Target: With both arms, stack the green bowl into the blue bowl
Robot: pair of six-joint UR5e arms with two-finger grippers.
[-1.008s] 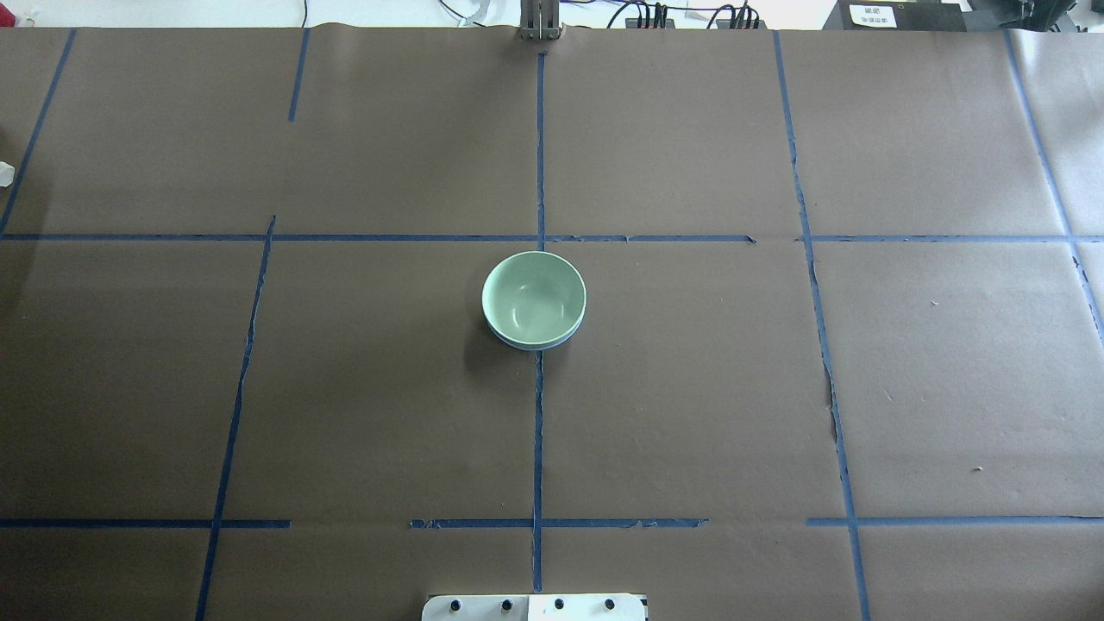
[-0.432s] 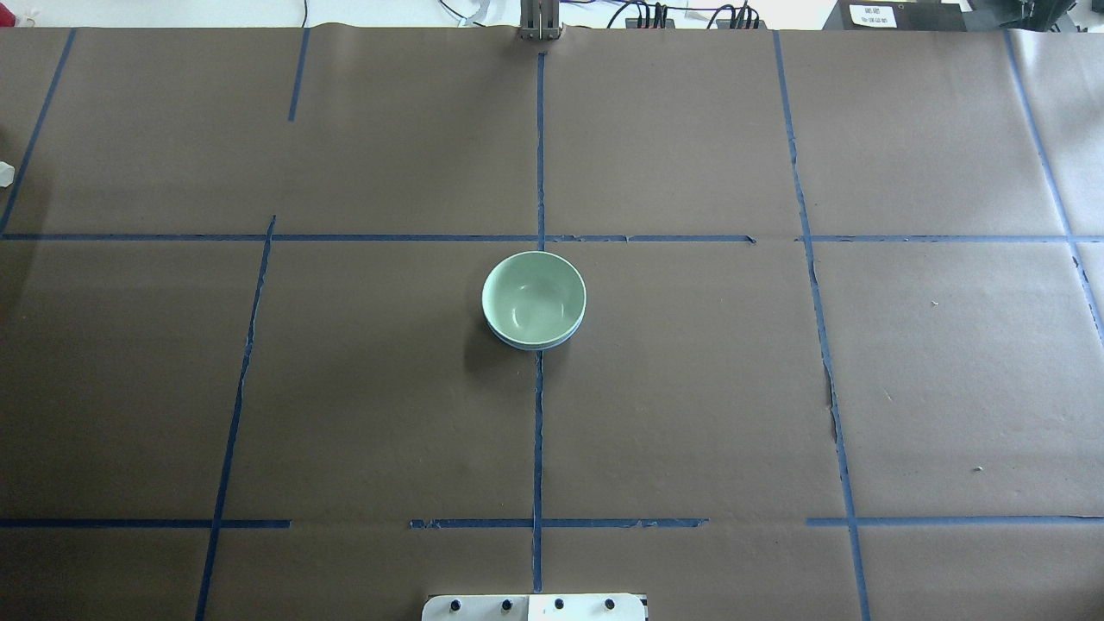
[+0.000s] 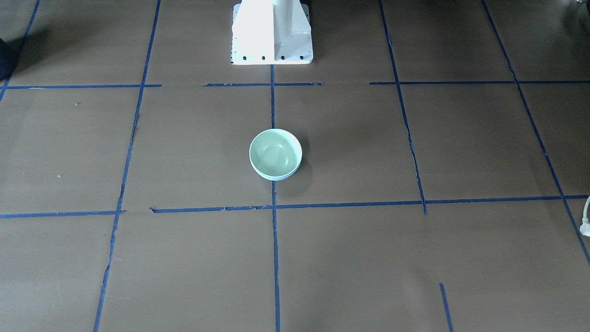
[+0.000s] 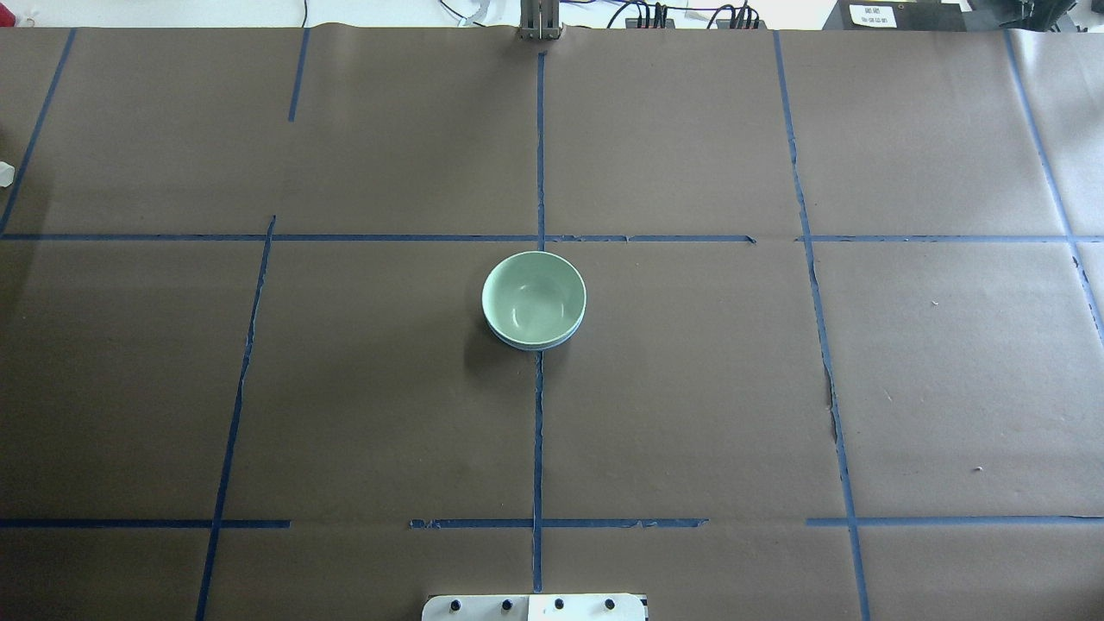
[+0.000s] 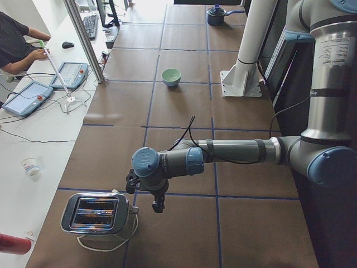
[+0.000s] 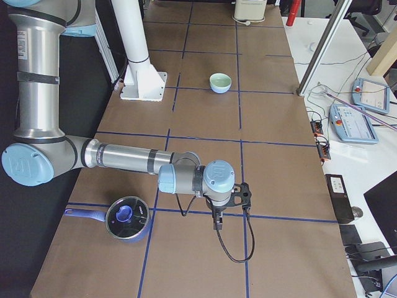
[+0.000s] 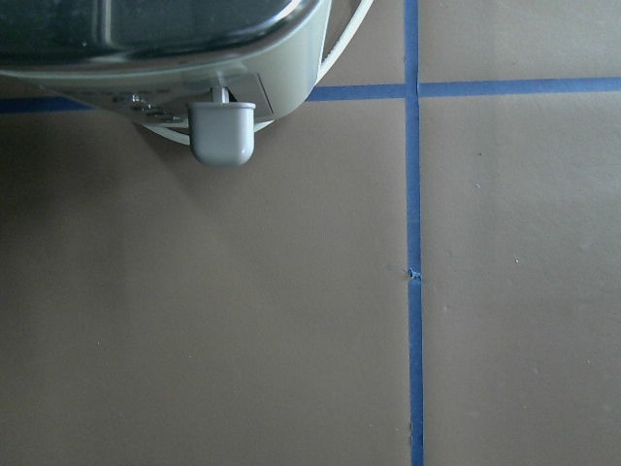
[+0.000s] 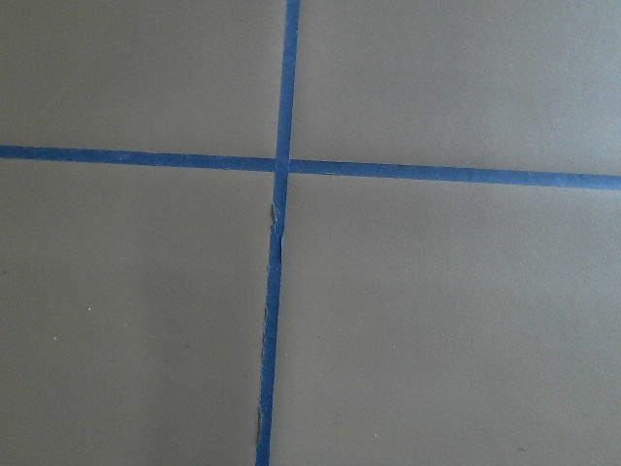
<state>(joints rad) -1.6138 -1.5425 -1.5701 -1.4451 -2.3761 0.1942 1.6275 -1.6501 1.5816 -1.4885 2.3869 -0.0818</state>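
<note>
At centre frame overhead, green bowl point(image 4: 533, 297) is noted nested in blue bowl point(image 4: 530, 346), only the latter's rim showing. Well apart from it, at opposite table point(image 4: 776, 388) ends, left gripper point(image 5: 158, 205) and right gripper point(image 6: 216, 223) are held, neither clearly nearer. Both jaws are open.

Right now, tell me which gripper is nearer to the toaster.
Left. The left gripper hangs just beside the toaster at the table's left end; the right gripper is at the opposite end, next to the pot.
</note>
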